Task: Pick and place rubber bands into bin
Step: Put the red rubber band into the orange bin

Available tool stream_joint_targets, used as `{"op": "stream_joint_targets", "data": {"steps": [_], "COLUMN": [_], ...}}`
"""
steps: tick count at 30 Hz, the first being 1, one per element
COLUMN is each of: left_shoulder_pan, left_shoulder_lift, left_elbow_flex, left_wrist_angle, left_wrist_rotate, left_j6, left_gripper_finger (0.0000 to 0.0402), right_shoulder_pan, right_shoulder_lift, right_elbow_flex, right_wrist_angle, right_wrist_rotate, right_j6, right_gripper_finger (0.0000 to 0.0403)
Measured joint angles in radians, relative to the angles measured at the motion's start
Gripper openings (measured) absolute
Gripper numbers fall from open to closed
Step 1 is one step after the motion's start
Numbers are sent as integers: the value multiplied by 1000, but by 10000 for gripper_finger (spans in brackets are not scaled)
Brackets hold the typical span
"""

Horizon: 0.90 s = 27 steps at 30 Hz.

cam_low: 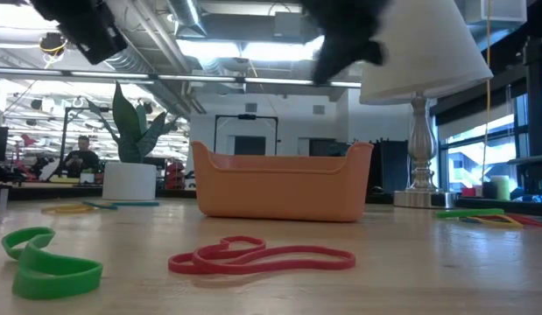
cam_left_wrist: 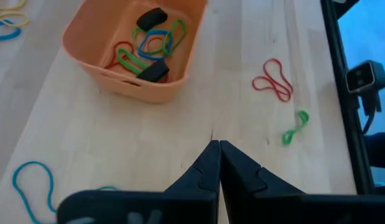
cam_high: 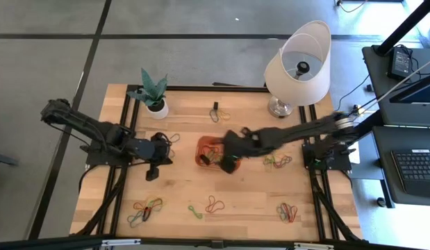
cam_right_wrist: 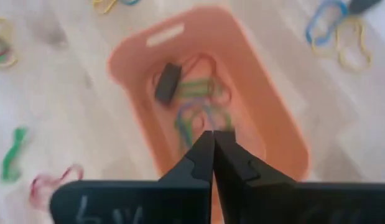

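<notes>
Hovering over the orange bin [cam_high: 209,151], our right gripper [cam_right_wrist: 213,142] has its fingers pressed together on nothing, with green, red and blue rubber bands [cam_left_wrist: 148,46] lying in the bin directly below. We keep the left gripper [cam_left_wrist: 219,152] pinched shut and empty beside the bin, loose bands scattered on the table [cam_high: 249,201]; we read no writing.

no text, label or number can be read.

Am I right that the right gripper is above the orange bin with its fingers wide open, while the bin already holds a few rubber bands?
Not quite. The right gripper is above the orange bin, but its fingers are shut, tips pressed together, as the right wrist view shows. The bin does already hold a few rubber bands.
</notes>
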Motion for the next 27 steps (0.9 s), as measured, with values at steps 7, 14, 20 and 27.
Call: {"op": "stream_joint_targets", "data": {"steps": [7,14,20,27], "left_shoulder_pan": [-2,-25,-90,-168], "left_shoulder_lift": [215,427,539,598], "left_elbow_flex": [168,377,464,464], "left_wrist_angle": [-55,-276,-401,-412], "left_wrist_rotate": [-22,12,50,78], "left_j6": [-88,-299,-505,-663], "left_gripper_finger": [2,3,3,3], "right_shoulder_pan": [171,331,363,362], "right_shoulder_lift": [-442,-755,-864,-879], "right_elbow_flex": [-437,-733,-884,-955], "right_wrist_angle": [194,313,330,337], "right_wrist_rotate": [16,13,13,12], "right_j6": [158,236,296,283], "right_gripper_finger": [4,13,13,14]}}
